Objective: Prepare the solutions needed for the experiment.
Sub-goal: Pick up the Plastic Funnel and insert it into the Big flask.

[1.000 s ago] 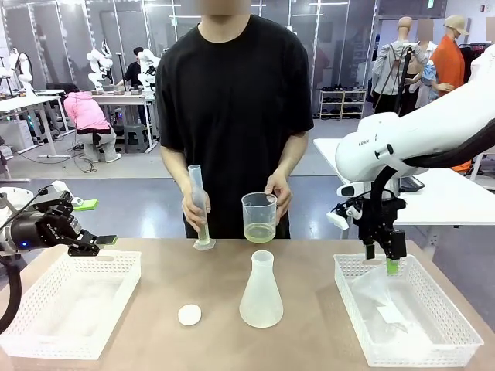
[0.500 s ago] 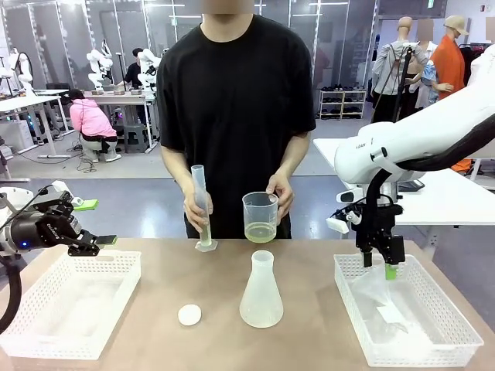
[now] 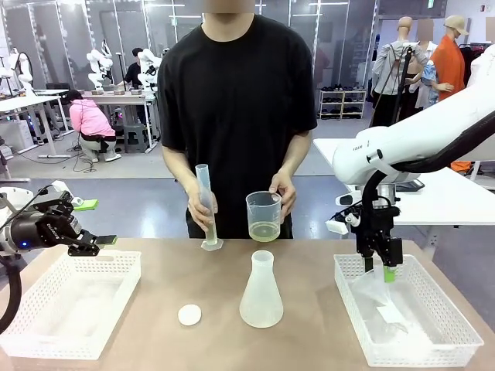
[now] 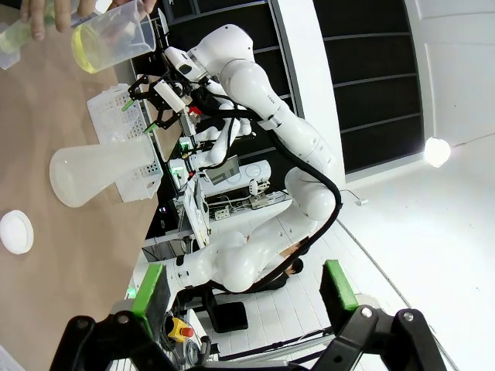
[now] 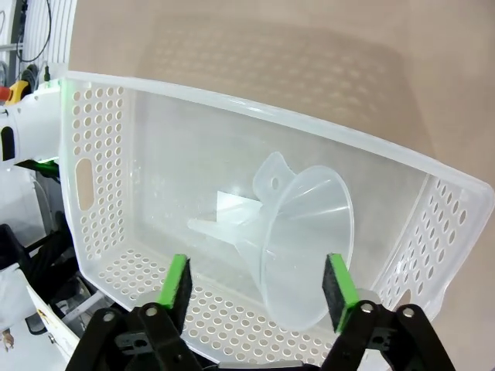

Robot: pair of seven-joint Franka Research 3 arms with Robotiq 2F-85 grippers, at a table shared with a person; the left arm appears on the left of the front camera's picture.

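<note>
The conical flask (image 3: pixel 261 290) stands mid-table with the white cap (image 3: pixel 189 314) near its left. Bare tabletop (image 3: pixel 309 309) lies open between these and the left basket (image 3: pixel 124 305) and right basket (image 3: pixel 349 305). The person's cylinder (image 3: pixel 206 207) and beaker (image 3: pixel 264 216) crowd the far edge. Below the right gripper (image 3: pixel 387 272), basket walls hem the funnel (image 5: pixel 305 232).

Two baskets (image 3: pixel 54 346) (image 3: pixel 418 352), one flask (image 3: pixel 261 290), one funnel (image 5: pixel 305 232)

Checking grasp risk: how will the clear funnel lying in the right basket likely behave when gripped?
The funnel looks like thin, clear plastic, so it is probably light and somewhat springy at the rim. Lying on its side, its smooth cone may roll or slip in the basket.
</note>
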